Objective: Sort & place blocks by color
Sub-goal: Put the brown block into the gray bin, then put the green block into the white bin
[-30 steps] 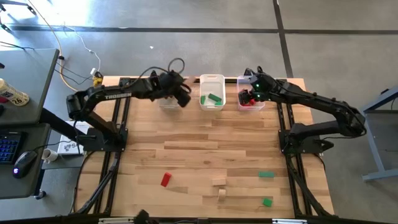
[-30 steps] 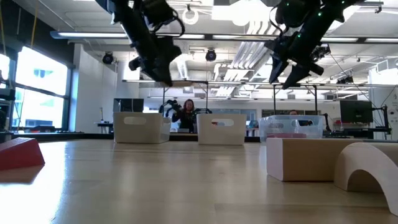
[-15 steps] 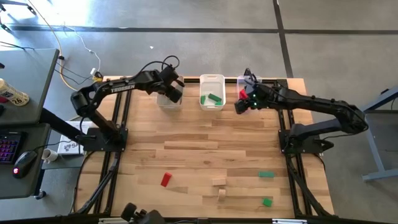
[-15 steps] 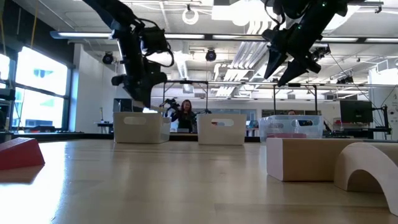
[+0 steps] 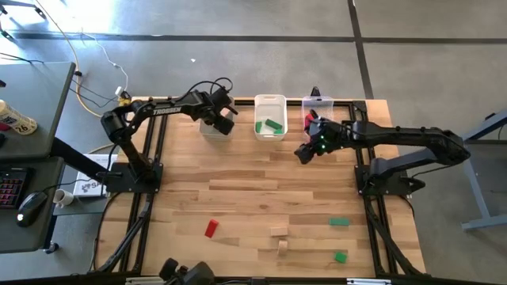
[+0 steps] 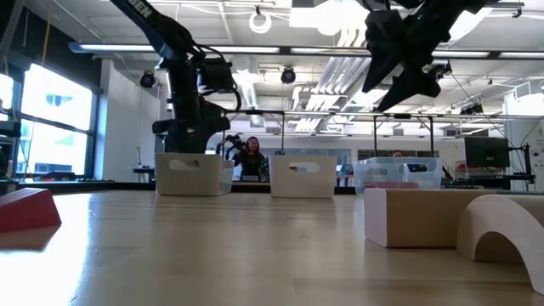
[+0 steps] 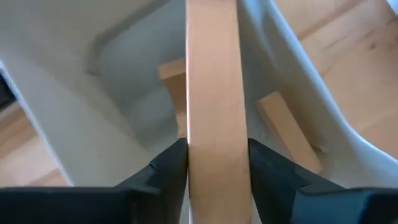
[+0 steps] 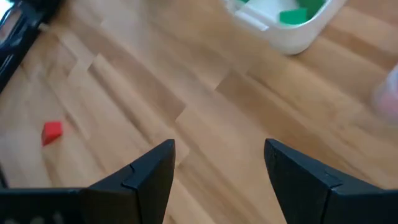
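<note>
Left gripper point(image 5: 223, 120): over the left white bin, fingers against a tan plank.
Right gripper point(image 5: 304, 153): right of centre, jaws apart, empty.

- The table top point(image 5: 261, 190) is made of pale wooden boards with visible grain and a faint satin sheen.
- The long tan plank point(image 7: 211, 106) is seen as smooth, bare, matt wood.
- The white bin point(image 7: 81, 106) around it is formed of smooth, slightly translucent plastic.
- The left gripper's dark fingers point(image 7: 165, 171) appear as matt black plastic.
- The small red block point(image 8: 52, 131) is finished in flat, matt paint.
- The clear bin point(image 6: 399, 174) is of glossy see-through plastic.
</note>
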Available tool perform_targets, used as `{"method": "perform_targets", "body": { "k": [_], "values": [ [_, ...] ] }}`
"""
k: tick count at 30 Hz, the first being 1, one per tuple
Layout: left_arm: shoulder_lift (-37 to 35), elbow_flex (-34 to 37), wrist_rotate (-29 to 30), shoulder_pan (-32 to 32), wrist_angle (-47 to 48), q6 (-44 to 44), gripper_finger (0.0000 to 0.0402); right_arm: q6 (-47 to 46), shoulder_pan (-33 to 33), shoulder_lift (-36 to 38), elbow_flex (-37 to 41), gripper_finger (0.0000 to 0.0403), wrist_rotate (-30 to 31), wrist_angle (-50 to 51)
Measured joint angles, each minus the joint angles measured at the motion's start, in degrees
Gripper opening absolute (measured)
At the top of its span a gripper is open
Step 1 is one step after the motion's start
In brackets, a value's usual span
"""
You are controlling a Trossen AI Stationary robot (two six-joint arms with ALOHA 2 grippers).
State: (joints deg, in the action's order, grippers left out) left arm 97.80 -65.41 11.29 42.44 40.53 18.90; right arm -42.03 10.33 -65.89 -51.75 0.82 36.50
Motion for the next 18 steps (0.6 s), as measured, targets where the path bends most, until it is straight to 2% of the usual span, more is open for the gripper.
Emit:
{"method": "perform_targets", "body": {
  "k": [4, 13, 18],
  "values": [
    [0.0, 0.0, -1.8, 0.0, -0.1, 0.0, 0.0168, 0.0, -3.1, 0.0, 0.0, 0.0233, -0.1, 0.1],
    [-0.1, 0.0, -2.6, 0.0, 0.2, 0.4, 0.0204, -0.2, -9.6, 0.0, 0.0, 0.0233, -0.5, 3.0],
    [-0.1, -2.0, -5.6, 0.4, 2.8, -0.6, 0.0221, -0.7, -12.9, 0.0, 0.0, 0.0233, -4.0, 4.0]
  ]
}}
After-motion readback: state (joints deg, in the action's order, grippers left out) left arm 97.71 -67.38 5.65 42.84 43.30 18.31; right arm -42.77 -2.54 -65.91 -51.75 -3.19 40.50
